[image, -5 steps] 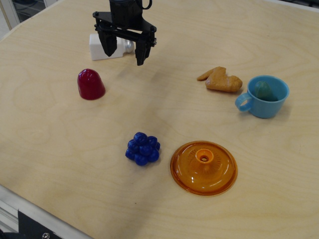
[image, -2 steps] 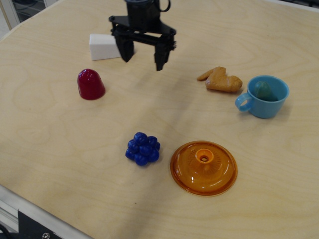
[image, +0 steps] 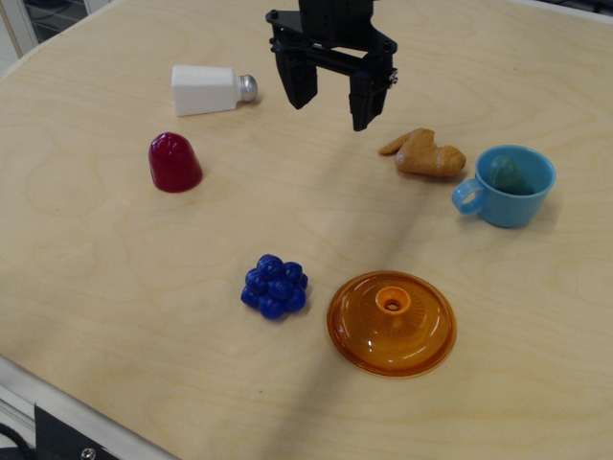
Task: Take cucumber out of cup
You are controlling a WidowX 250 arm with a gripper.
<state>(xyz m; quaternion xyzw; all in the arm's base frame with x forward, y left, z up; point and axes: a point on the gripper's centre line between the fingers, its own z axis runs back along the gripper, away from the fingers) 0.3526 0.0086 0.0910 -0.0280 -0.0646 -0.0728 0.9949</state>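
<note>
Your claw (image: 329,102) has travelled rightward across the far part of the surface (image: 115,259) since the earlier frames, leaving the white salt shaker (image: 209,89) fully uncovered behind it on the left. You now see the claw hanging above the wood with its two black fingers spread apart and nothing between them. It is still well short of the cup (image: 508,186), which stands upright near the right edge with its loop handle pointing toward the left. The cucumber (image: 506,174) sits inside that cup, leaning against the far wall, only its teal-green upper part showing over the rim. Just beside the cup's handle lies a tan toy chicken piece (image: 426,152), between the claw and the cup. Nearer to you, the orange lid (image: 392,322) rests flat, the blue berry cluster (image: 274,286) is just left of it, and the dark red dome (image: 173,161) stands on the left.
</note>
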